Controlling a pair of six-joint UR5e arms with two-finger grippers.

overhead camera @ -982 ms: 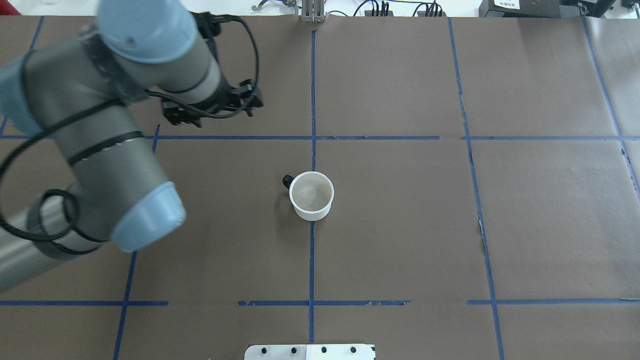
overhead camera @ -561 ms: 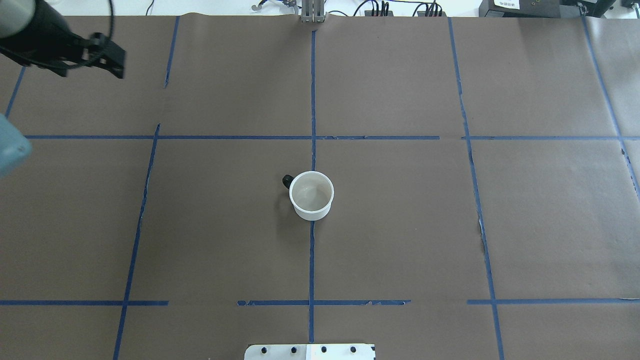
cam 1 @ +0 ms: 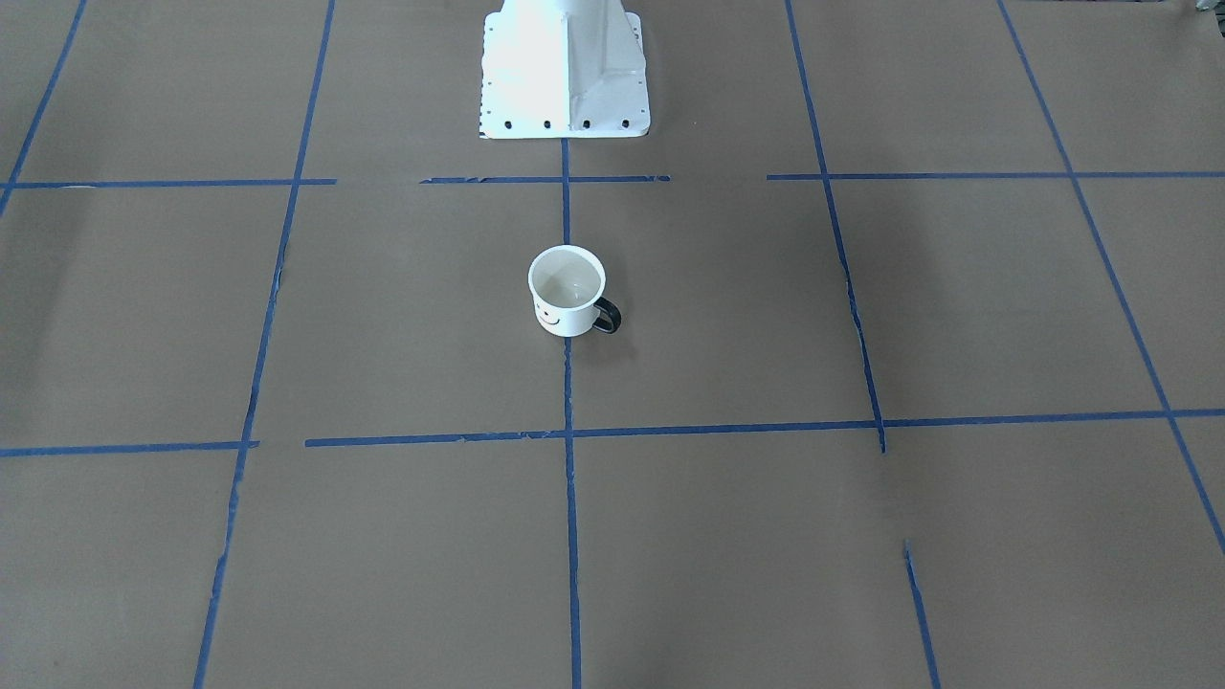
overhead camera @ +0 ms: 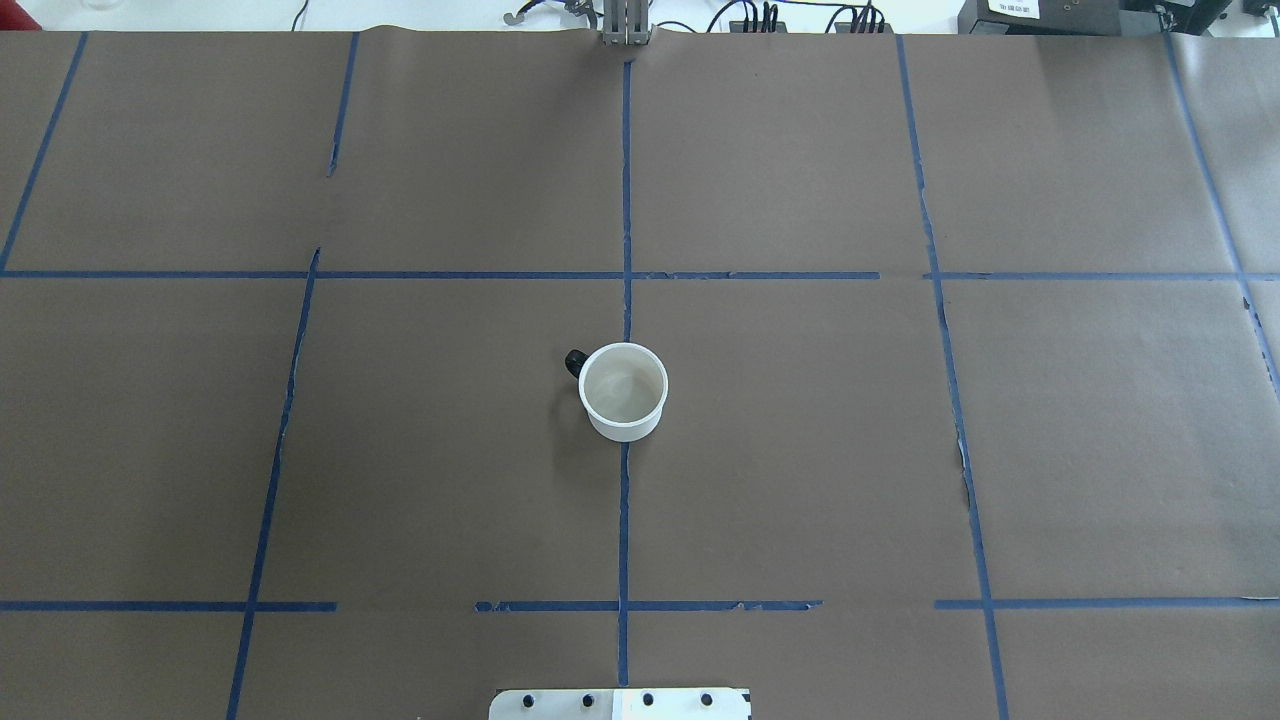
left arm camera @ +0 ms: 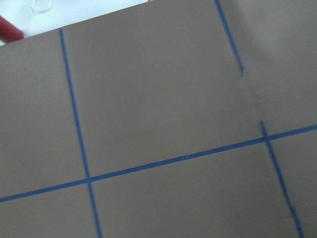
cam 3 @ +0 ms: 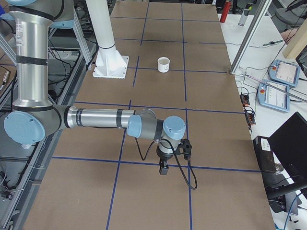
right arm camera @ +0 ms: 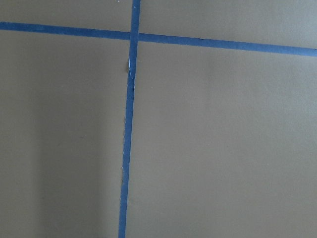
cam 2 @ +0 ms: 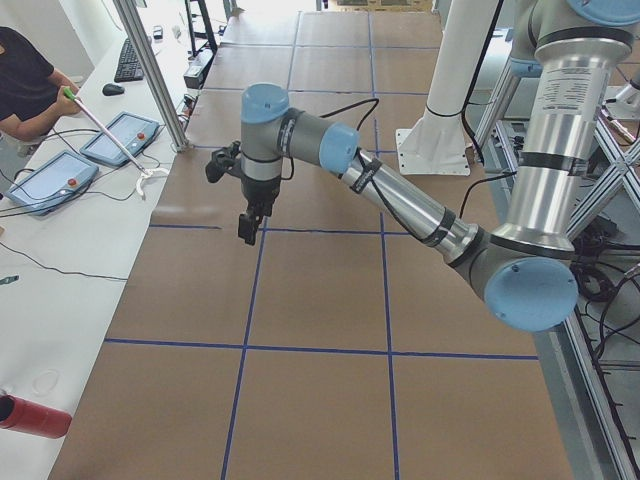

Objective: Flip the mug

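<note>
Small white mug with black smiley face, mouth up on brown paper surface, near white metal robot base, left pincer and right pincer far from that base, cannot tell if released or clenched

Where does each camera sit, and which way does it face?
Front-facing: across the table, steeply down at the mug; white base shows.
Overhead: behind the robot, down at the mug; base edge shows.
Exterior left: table's end, along it; left arm, left gripper show.
Exterior right: opposite end; right arm, right gripper, mug show.
Left wrist: down at taped paper; no body.
Right wrist: likewise.
Shared: first two both show the mug.
</note>
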